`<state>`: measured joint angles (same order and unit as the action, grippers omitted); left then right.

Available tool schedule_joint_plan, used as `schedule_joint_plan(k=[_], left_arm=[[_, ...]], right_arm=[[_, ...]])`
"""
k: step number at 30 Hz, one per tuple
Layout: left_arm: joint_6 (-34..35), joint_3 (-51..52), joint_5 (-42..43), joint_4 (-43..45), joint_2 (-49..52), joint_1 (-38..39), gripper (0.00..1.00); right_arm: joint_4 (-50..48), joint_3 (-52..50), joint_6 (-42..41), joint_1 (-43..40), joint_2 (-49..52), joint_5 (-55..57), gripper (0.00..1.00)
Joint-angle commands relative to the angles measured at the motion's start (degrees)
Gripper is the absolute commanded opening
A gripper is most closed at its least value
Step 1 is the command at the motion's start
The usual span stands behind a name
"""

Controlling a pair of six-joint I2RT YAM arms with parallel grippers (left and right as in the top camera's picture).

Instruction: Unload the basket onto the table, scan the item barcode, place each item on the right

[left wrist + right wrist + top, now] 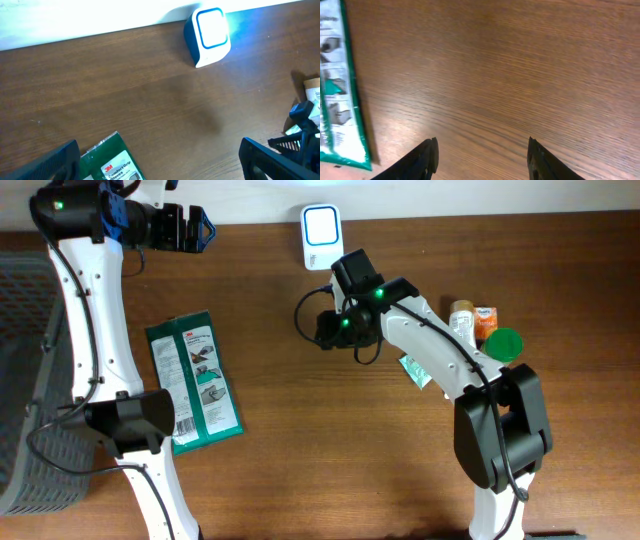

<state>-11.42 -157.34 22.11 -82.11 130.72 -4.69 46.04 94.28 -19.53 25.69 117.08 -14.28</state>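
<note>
Right gripper [482,146] and left gripper [203,228] both gape empty; glove packet [337,100], left of right fingers [422,161], looks floppy and slick, so I'd pinch its edge.

Your left arm [95,310] and right arm [430,345] are white with black joints. Green lights [59,204] glow on the right one; black cables [303,315] loop beside them.

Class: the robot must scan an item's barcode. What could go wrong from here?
1. The green packet lies flat on the table; the open, empty right gripper could slip off its thin edge.
2. The scanner stands well away from the packet, so a loose hold might drop it on the way.
</note>
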Motion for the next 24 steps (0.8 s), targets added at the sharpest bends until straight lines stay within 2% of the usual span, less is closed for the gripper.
schedule_joint_plan(k=[1,8,9,11,12,13,15,24], left_arm=[[-0.87,-0.44,0.68,-0.07,-0.57,-0.35,0.99],[-0.90,-0.44,0.66,-2.58,-0.57,-0.37,0.99],[-0.90,-0.44,0.63,-2.56,-0.57,-0.37,0.94],[-0.85,-0.42,0.04,-3.41,-0.55,-0.35,0.66],[0.13,-0.44,-1.86,-4.17,-0.57,-0.24,0.46],[2.27,-0.44,-4.24,-4.66,-0.57,-0.24,0.28],[7.91,-0.44,-10.58,-5.77,-0.57,-0.04,0.00],[23.39,0.76,-26.05,-14.51,-1.73,0.81,0.00]], right_arm=[[0.63,0.00,-0.26,-0.26,0.59,3.21,0.55],[0.46,0.00,-0.26,-0.26,0.59,3.61,0.57],[0.46,0.00,-0.26,-0.26,0.59,3.61,0.57],[0.46,0.00,-0.26,-0.26,0.59,3.61,0.58],[0.46,0.00,-0.26,-0.26,0.59,3.61,0.58],[0.48,0.00,-0.28,-0.26,0.59,3.61,0.59],[0.66,0.00,-0.28,-0.26,0.59,3.61,0.62],[0.83,0.00,-0.55,-0.26,0.59,3.34,0.69]])
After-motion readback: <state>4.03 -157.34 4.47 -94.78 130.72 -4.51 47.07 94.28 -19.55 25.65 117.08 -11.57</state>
